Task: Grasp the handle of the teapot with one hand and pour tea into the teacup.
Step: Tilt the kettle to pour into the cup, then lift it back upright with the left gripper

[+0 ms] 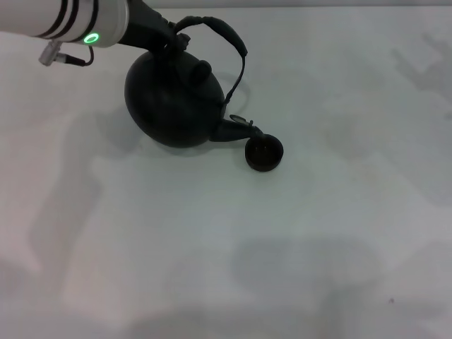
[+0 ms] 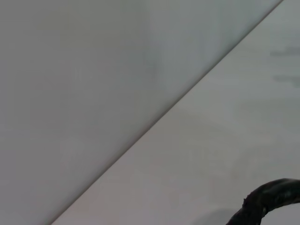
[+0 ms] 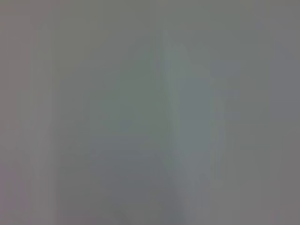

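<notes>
The black round teapot (image 1: 176, 99) is tilted to the right, its short spout (image 1: 240, 129) pointing down over the tiny dark teacup (image 1: 263, 154) that stands on the white table. My left gripper (image 1: 168, 39) comes in from the top left and is shut on the left end of the dark arched handle (image 1: 219, 30). The lid knob (image 1: 203, 68) shows on the pot's upper side. A piece of the handle (image 2: 267, 199) shows in the left wrist view. My right gripper is out of view; its wrist view shows only a plain grey surface.
The white table (image 1: 318, 247) stretches around the pot and cup. Its far edge against a grey wall shows in the left wrist view (image 2: 154, 124). My left arm's white forearm with a green light (image 1: 90, 37) is at the top left.
</notes>
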`<action>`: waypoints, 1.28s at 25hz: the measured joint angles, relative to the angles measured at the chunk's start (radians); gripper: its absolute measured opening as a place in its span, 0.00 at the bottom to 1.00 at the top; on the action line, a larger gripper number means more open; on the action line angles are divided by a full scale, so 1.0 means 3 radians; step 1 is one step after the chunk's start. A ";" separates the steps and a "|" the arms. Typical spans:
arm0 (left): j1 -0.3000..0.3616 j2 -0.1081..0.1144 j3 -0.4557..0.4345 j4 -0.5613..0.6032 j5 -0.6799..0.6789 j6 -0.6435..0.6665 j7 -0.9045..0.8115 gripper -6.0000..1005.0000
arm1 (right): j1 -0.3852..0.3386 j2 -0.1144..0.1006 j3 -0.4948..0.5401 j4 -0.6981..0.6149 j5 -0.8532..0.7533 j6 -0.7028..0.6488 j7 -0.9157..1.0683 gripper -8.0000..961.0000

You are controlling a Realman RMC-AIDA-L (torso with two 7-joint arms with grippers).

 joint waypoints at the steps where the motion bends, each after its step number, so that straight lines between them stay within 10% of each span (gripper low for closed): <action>1: -0.0008 0.0000 0.0000 0.0005 0.0023 -0.0019 -0.0007 0.16 | 0.0001 0.0000 0.0000 0.0000 0.0000 -0.0008 0.0000 0.88; 32: -0.0266 0.0000 0.0079 0.0056 0.0278 -0.0287 -0.0099 0.16 | 0.0056 0.0000 0.0000 0.0005 -0.0004 -0.0107 -0.0011 0.88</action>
